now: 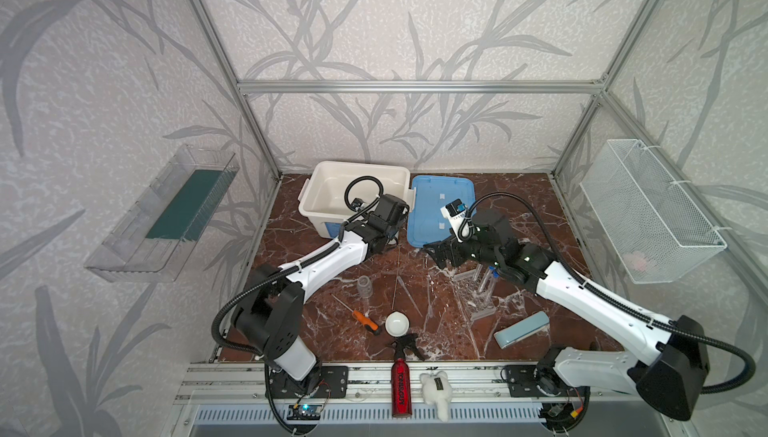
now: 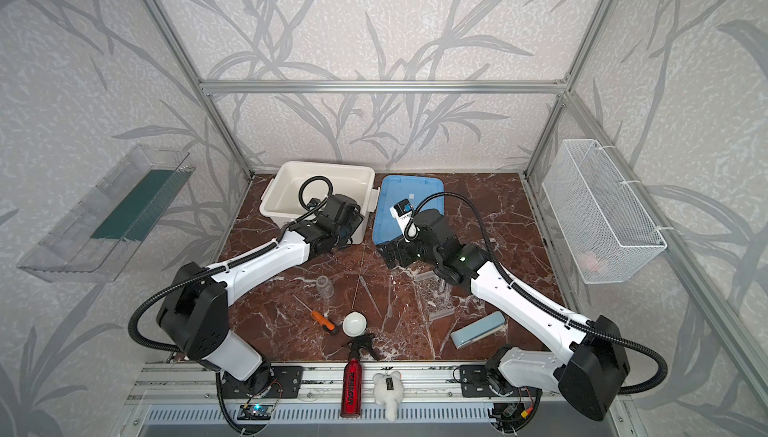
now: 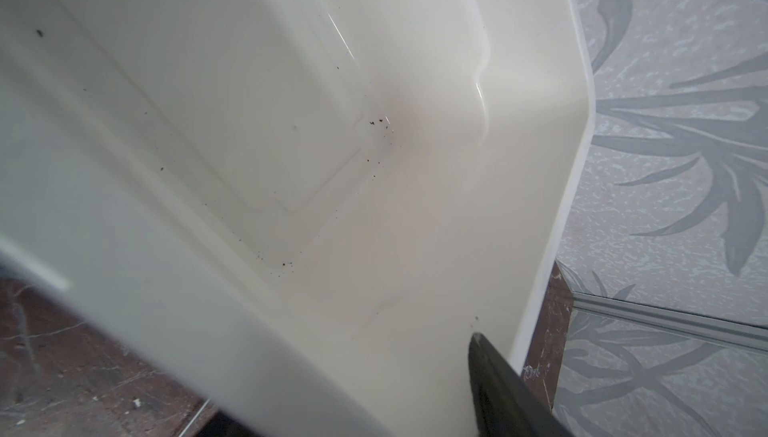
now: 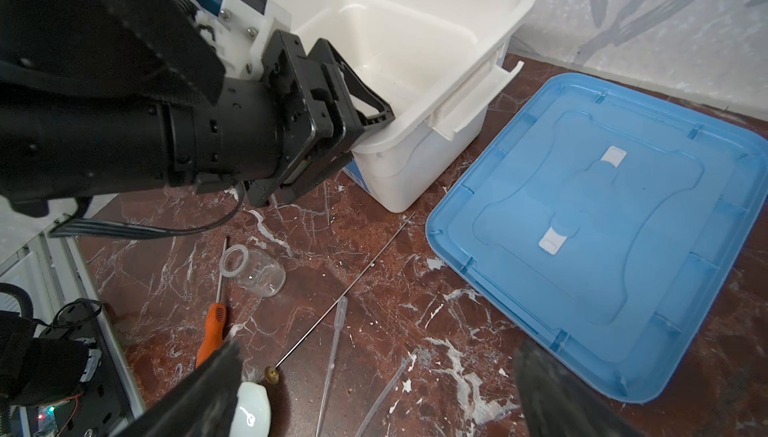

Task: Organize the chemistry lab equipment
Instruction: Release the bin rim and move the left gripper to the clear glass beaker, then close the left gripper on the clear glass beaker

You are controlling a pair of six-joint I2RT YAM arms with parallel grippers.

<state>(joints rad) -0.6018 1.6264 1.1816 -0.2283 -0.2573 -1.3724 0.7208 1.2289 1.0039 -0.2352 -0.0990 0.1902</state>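
A clear tube rack (image 1: 473, 295) stands on the marble table with blue-capped tubes (image 1: 489, 278) upright in it, partly hidden by my right arm. The ribbed cup (image 4: 253, 268) stands upright. The white dish (image 1: 397, 323), two clear droppers (image 4: 332, 352) and a thin metal rod (image 4: 345, 285) lie mid-table. My left gripper (image 4: 361, 136) is open, its jaws apart either side of the white bin's (image 4: 419, 123) near corner wall. My right gripper (image 4: 374, 393) hangs wide open and empty above the droppers. The left wrist view shows only one finger (image 3: 498, 385) over the bin's floor.
A blue lid (image 1: 440, 206) lies flat to the right of the bin. An orange-handled screwdriver (image 1: 365, 320), a red spray bottle (image 1: 402, 381), a white plush toy (image 1: 436, 393) and a pale blue case (image 1: 521, 330) lie near the front. A wire basket (image 1: 648, 210) hangs on the right wall.
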